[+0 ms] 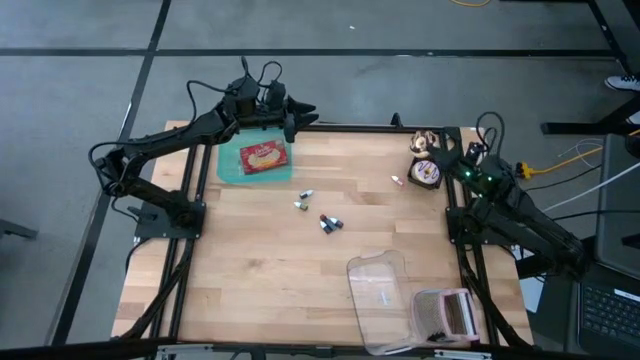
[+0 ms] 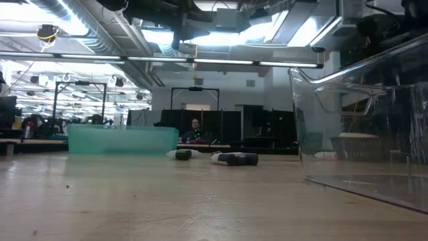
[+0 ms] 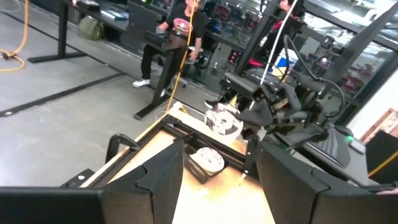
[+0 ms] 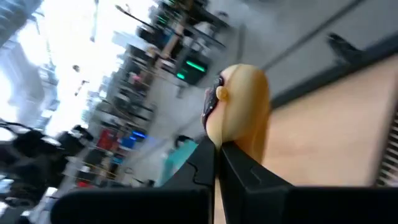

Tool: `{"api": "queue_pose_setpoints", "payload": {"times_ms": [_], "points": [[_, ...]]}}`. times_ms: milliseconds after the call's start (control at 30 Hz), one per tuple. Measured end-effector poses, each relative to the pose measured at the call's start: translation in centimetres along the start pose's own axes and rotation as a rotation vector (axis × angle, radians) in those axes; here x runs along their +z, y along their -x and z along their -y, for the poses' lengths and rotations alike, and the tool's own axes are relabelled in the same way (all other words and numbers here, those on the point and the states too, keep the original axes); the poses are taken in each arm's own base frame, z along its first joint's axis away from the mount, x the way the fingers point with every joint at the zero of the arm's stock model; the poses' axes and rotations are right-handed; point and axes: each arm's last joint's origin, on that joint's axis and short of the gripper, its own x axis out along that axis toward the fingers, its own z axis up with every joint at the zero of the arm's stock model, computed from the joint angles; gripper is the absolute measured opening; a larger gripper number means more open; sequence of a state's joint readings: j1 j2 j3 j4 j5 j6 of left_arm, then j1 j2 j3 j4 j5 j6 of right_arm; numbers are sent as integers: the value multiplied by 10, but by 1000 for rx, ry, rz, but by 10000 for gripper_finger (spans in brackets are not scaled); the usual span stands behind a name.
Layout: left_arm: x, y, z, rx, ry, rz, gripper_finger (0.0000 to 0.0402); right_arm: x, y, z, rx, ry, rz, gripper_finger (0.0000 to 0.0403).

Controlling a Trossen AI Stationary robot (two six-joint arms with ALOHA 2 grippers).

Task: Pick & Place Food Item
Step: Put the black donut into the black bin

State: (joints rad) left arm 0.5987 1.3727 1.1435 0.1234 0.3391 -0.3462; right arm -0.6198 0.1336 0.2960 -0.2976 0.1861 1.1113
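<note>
1. Food packet (image 1: 263, 156), red with a pale snack pictured on it, lies in the teal tray (image 1: 229, 166) at the table's far left corner
2. My left gripper (image 1: 300, 117) hangs just beyond that tray, at the far edge of the wooden table (image 1: 260, 270), fingers (image 3: 155, 177) spread apart and holding nothing
3. My right gripper (image 1: 447, 152) sits at the far right corner, jaws closed on a tan doughnut with dark icing
4. Right beside my right gripper lies a round iced doughnut in a black basket
5. Small bottles (image 1: 330, 222) lie scattered mid-table, well apart from the tray
6. A clear plastic container (image 1: 380, 285) rests near the right front corner, with a pinkish item (image 1: 447, 315) just beside it
7. A person (image 3: 177, 37) stands in the room beyond the table
</note>
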Motion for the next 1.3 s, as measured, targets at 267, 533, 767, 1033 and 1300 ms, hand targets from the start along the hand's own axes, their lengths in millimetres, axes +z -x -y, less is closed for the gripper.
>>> {"api": "queue_pose_setpoints", "payload": {"times_ms": [267,533,767,1033,1300], "points": [[-1,0,1,-40,20,-22,191,-23,-24,42,56,-219,129,1],[-2,0,1,-36,32,-33,190,-14,-9,26,-133,-209,193,0],[-2,0,0,-32,33,-32,189,-6,9,14,-290,-196,170,0],[0,2,-7,-8,44,-22,188,-28,1,40,-351,-281,174,0],[2,5,-13,9,69,-17,188,-37,2,48,-399,-303,181,0]]}}
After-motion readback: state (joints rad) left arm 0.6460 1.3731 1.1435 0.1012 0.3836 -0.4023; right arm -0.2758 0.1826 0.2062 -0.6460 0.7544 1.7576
